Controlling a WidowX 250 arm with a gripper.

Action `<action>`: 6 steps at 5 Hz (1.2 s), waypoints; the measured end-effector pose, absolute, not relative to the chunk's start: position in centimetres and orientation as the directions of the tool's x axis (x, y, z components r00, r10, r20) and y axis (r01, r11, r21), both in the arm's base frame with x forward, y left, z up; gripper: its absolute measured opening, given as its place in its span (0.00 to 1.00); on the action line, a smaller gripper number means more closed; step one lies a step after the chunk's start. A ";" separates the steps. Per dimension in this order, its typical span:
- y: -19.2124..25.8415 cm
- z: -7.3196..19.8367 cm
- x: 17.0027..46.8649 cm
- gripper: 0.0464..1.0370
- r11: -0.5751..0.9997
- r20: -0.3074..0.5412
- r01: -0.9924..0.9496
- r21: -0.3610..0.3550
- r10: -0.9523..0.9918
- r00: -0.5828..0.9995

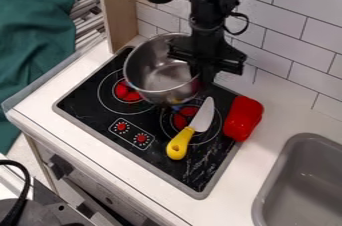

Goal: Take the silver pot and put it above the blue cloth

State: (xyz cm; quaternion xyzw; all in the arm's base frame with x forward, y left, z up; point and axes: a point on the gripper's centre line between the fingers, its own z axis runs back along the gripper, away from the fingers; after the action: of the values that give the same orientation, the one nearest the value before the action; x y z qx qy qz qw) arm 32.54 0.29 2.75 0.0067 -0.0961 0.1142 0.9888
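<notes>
My black gripper (204, 72) hangs at the right side of the silver pot (160, 70), against its rim, and covers part of that side. The pot has its open top up, leans slightly, and stands over the back part of the black stove top. Whether its base touches the stove I cannot tell. A small bluish patch (176, 107) shows just below the pot's lower right edge; I cannot tell if it is cloth.
A knife with a yellow handle (178, 143) lies across the right burner. Beside it, at the stove's right edge, is a red pepper-like object (243, 118). The grey sink (300, 185) is at lower right, a tiled wall behind, and a wooden panel (119, 7) at upper left.
</notes>
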 end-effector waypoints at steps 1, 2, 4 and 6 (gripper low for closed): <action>1.1 2.4 33.6 0.01 0.969 0.183 -0.248 -0.018 0.247 0.952; 1.7 1.6 34.4 0.01 0.967 0.168 -0.254 -0.012 0.253 0.953; 3.4 1.1 35.3 0.01 0.957 0.156 -0.289 -0.011 0.287 0.945; 4.2 -0.5 35.9 0.01 0.954 0.126 -0.301 -0.011 0.300 0.946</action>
State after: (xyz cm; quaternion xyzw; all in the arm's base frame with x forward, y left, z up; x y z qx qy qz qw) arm 35.89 4.25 -0.55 0.0041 -0.0631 0.1524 0.9863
